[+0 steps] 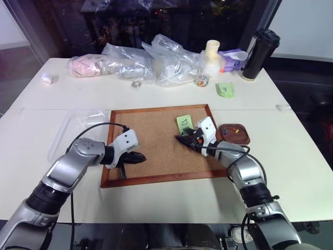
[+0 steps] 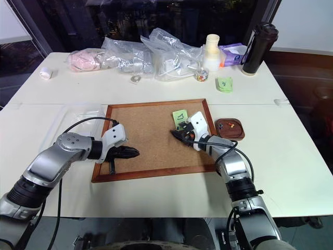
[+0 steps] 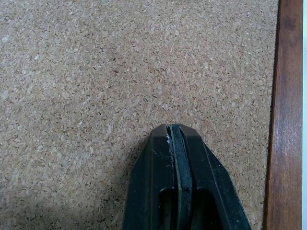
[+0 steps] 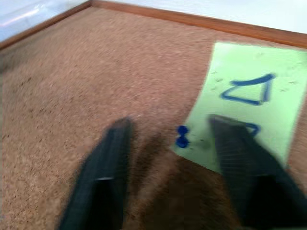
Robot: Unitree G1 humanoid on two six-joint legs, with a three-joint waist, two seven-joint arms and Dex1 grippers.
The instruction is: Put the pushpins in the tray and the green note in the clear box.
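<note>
White table (image 1: 291,172), dark glazing behind; cork board (image 1: 156,143) at centre, plastic bags (image 1: 166,60) and black flask (image 1: 260,53) along far edge. Right gripper (image 4: 170,143): fingers parted either side of a blue pushpin (image 4: 182,136), not yet touching it, one finger over the corner of the green note (image 4: 249,96). Pin stands at the note's edge, apparently fastening it to the cork. Tray (image 1: 234,134): just behind the right gripper, off the board's right edge, two small pins already inside. Left gripper (image 3: 172,143): fingers pressed shut, holding nothing, low over bare cork near the board's left frame. Clear box (image 1: 70,127): beyond the left gripper, off the board. Risks, as judged: fingers closing on paper together with pin, creasing or tearing note; tiny head slipping from pads and rolling across cork; note lifting loose once unpinned.
</note>
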